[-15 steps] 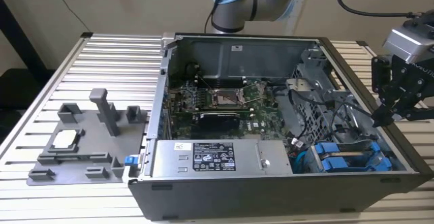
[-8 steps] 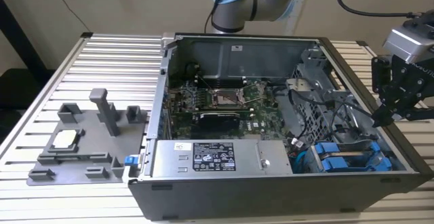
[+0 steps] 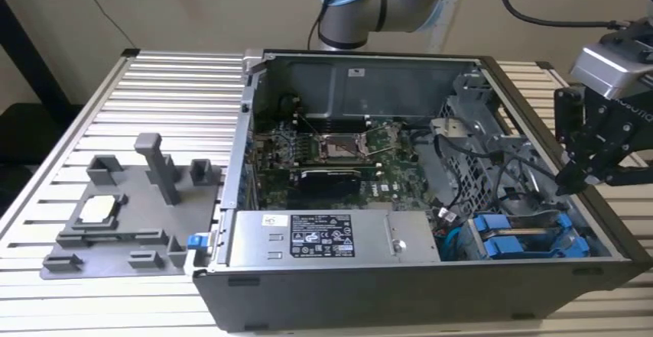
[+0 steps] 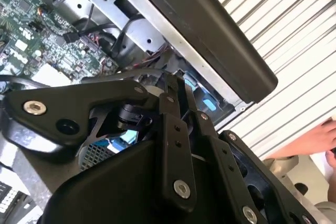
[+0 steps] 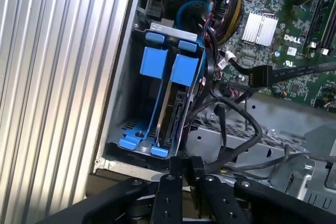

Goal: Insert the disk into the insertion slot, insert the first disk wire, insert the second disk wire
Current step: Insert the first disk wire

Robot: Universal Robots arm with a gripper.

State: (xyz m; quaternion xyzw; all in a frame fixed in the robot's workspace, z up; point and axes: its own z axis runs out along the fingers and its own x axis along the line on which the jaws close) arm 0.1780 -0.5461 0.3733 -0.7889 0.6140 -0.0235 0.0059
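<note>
Disk [image 5: 176,111] seen seated on edge within insertion slot [image 5: 118,106], long axis directed toward gripper [image 5: 185,165]. Gripper poised near slot's end, fingers nearly closed, cable clamped. Black cable [image 5: 254,75] held in gripper beside slot.

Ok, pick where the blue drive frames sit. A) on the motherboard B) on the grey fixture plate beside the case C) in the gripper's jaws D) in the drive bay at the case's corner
D: in the exterior view the blue drive frames stand in the case's near corner, and the first wrist view shows them inside the metal drive bay.
</note>
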